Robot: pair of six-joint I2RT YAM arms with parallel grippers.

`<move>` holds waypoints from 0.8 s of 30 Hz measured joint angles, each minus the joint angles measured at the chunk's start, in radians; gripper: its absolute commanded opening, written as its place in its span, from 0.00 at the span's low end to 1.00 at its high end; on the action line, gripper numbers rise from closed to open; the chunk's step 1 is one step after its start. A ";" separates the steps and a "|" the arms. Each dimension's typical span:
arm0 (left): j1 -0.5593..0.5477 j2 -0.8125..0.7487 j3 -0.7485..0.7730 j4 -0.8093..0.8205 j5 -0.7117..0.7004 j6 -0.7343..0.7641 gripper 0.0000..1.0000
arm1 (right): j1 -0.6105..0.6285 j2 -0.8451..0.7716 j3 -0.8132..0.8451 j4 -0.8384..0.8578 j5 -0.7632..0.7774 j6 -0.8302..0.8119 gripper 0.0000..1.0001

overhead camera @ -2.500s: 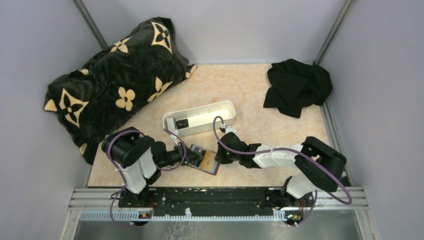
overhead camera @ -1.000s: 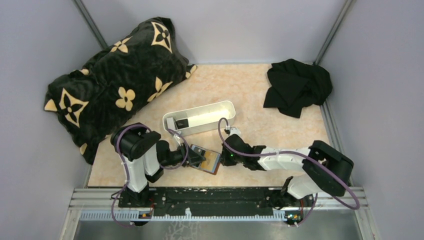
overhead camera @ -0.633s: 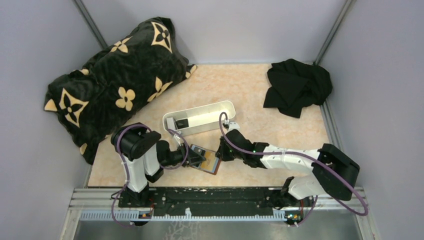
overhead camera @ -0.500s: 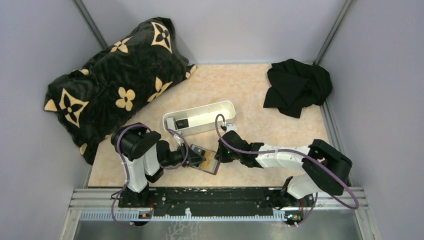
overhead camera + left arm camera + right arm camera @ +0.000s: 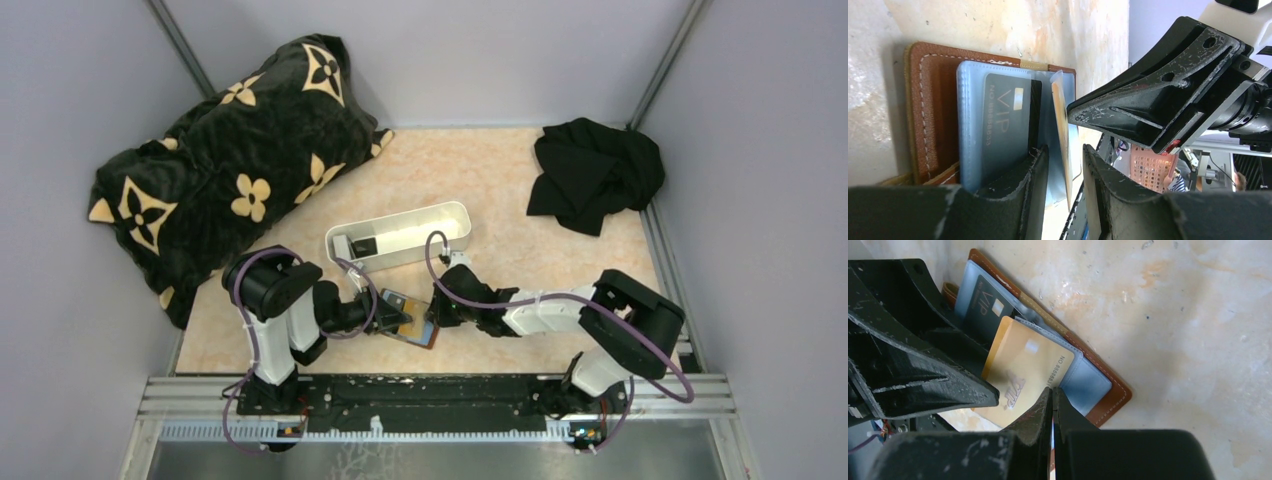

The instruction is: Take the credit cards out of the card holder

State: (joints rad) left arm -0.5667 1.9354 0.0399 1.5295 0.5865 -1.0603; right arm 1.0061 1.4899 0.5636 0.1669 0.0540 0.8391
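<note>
The card holder (image 5: 412,330) lies open near the table's front edge, brown leather (image 5: 933,100) outside, blue-grey pockets inside; it also shows in the right wrist view (image 5: 1108,390). A dark VIP card (image 5: 1005,120) sits in a pocket. A gold card (image 5: 1023,370) sticks out of another pocket, tilted up, edge-on in the left wrist view (image 5: 1062,130). My left gripper (image 5: 1065,148) is open, one finger on the dark card's pocket, the gold card's edge in the gap. My right gripper (image 5: 1052,390) is shut, its tips at the gold card's edge.
A long white tray (image 5: 400,218) holding small items stands just behind the wallet. A black flowered pillow (image 5: 230,170) fills the back left. A black cloth (image 5: 595,175) lies at the back right. Grey walls close in both sides.
My right arm drew its elbow in and its gripper barely moved at the wallet. The left arm and the wallet stayed put.
</note>
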 measured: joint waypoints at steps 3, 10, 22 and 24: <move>0.000 0.001 0.000 0.000 0.000 0.000 0.27 | 0.000 0.021 0.000 0.039 -0.004 0.006 0.00; 0.000 0.006 0.000 0.000 -0.006 0.002 0.07 | 0.005 0.030 0.000 0.058 -0.004 0.011 0.00; -0.001 -0.021 -0.015 -0.003 -0.026 0.006 0.23 | 0.006 0.030 -0.001 0.058 -0.003 0.011 0.00; -0.001 -0.021 -0.018 -0.004 -0.036 0.006 0.20 | 0.006 0.030 -0.001 0.058 -0.003 0.011 0.00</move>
State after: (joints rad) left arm -0.5678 1.9148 0.0216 1.5257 0.5503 -1.0538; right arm 1.0119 1.5200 0.5629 0.2253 0.0513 0.8501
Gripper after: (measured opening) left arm 0.240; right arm 0.005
